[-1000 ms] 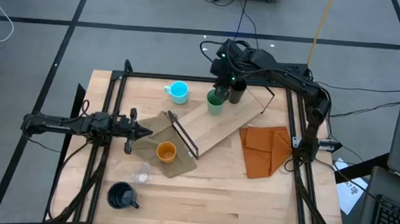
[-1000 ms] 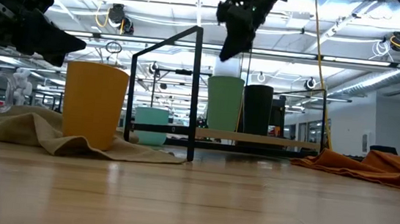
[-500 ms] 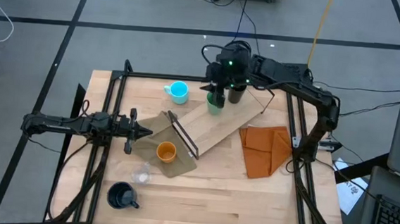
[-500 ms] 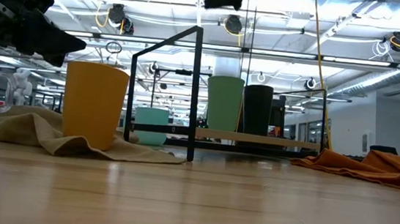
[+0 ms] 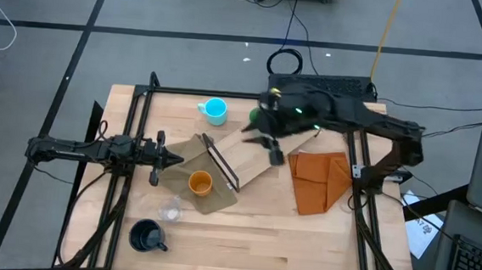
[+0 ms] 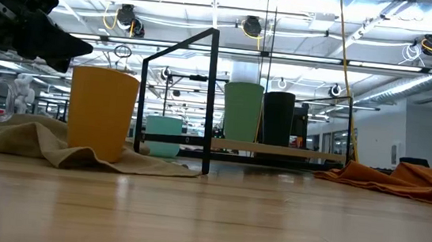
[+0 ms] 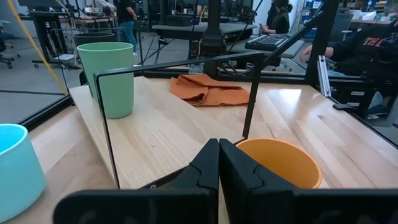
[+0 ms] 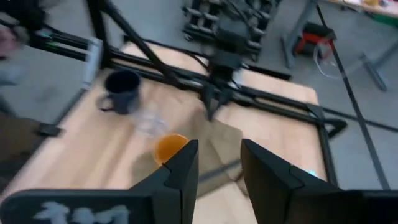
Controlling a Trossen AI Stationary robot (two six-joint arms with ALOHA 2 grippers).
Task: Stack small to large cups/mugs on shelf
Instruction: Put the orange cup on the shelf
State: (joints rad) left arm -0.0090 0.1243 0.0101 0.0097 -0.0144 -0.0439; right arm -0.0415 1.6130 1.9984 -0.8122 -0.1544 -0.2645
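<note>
Left gripper (image 5: 156,156) at desk's (image 5: 242,237) left side, jaws together, empty, just beside orange cup (image 5: 200,182) on tan cloth (image 5: 190,152). Clear cup (image 5: 169,209) and dark mug (image 5: 145,236) near front edge. Cyan mug (image 5: 215,109) beside shelf (image 5: 265,154). Green cup (image 6: 242,112) and black tumbler (image 6: 277,118) upright on shelf. Right gripper (image 5: 268,144) above shelf, jaws apart, empty. Orange cloth (image 5: 319,179) at right.

Two dark jointed arms, black cables along the links, blocky black two-fingered pincers, small green light
</note>
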